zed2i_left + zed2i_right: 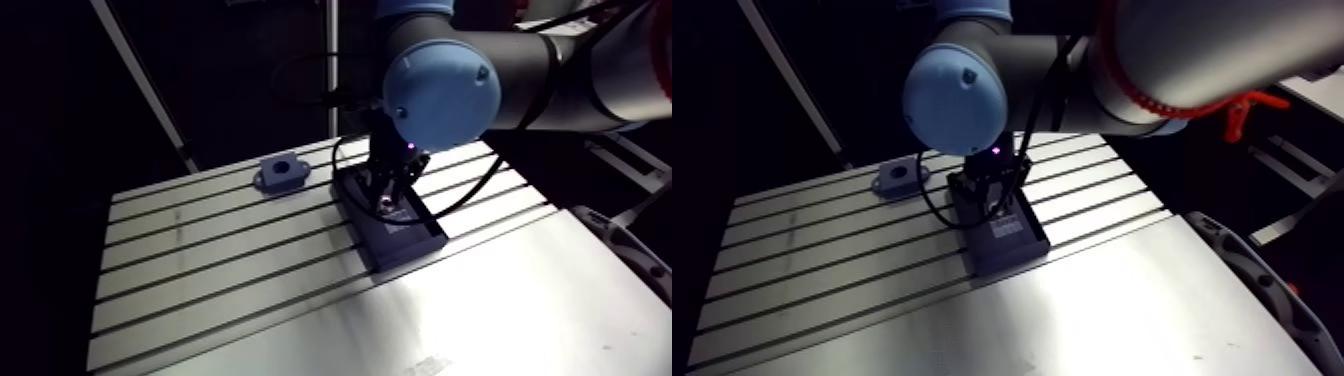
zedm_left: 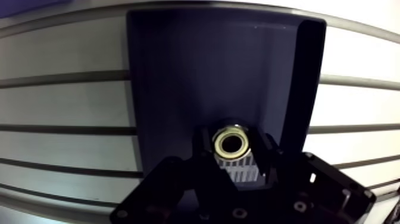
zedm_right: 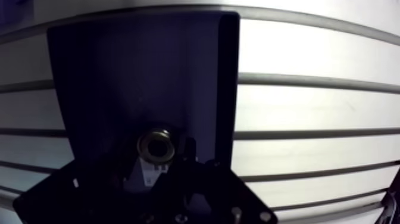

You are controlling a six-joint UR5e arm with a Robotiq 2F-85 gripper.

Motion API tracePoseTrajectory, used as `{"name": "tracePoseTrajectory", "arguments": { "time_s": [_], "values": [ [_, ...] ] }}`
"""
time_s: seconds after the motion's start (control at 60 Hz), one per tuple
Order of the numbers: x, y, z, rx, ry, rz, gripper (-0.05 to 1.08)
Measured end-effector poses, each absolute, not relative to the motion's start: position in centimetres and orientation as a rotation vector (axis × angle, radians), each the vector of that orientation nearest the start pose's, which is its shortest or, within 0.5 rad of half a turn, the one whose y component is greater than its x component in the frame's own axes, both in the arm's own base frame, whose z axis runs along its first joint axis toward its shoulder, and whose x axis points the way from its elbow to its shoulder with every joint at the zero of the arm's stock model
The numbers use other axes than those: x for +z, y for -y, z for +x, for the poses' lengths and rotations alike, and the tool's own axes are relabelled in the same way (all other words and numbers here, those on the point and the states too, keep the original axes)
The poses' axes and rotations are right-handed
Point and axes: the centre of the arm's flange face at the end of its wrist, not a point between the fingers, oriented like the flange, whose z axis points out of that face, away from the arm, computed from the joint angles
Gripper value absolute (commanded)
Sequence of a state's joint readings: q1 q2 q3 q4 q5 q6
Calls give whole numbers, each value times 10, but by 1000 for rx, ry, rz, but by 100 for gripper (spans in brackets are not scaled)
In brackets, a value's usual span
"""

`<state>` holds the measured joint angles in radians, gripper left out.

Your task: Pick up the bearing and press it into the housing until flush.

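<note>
In the wrist view a small metal bearing (image 2: 231,144) with a brass-coloured inner ring sits between the two dark fingers of my gripper (image 2: 233,156), which press against its sides. Under it lies a dark, walled tray (image 2: 178,77). Whether the bearing still rests on the tray floor I cannot tell. In the arm view the gripper (image 1: 392,200) hangs straight down over that tray (image 1: 410,243) near the table's middle. The grey housing (image 1: 281,174), a small block with a round bore, stands apart at the back left of the table.
The slotted aluminium table (image 1: 200,260) runs left and forward of the tray. A smooth metal sheet (image 1: 480,310) covers the near right part. The tray's raised wall (image 2: 309,83) stands close beside one finger.
</note>
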<state>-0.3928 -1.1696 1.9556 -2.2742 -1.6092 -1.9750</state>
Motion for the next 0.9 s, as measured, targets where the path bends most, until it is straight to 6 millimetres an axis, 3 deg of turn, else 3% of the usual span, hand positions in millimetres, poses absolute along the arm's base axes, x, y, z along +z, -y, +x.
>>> {"name": "tracePoseTrajectory", "arguments": {
  "time_s": [0.233,0.517,0.9],
  "values": [
    [178,-85,-545,14,-3064,-21,66],
    [215,-84,-552,47,-3086,-26,72],
    [263,-44,-584,70,-3128,-47,78]
  ]
}}
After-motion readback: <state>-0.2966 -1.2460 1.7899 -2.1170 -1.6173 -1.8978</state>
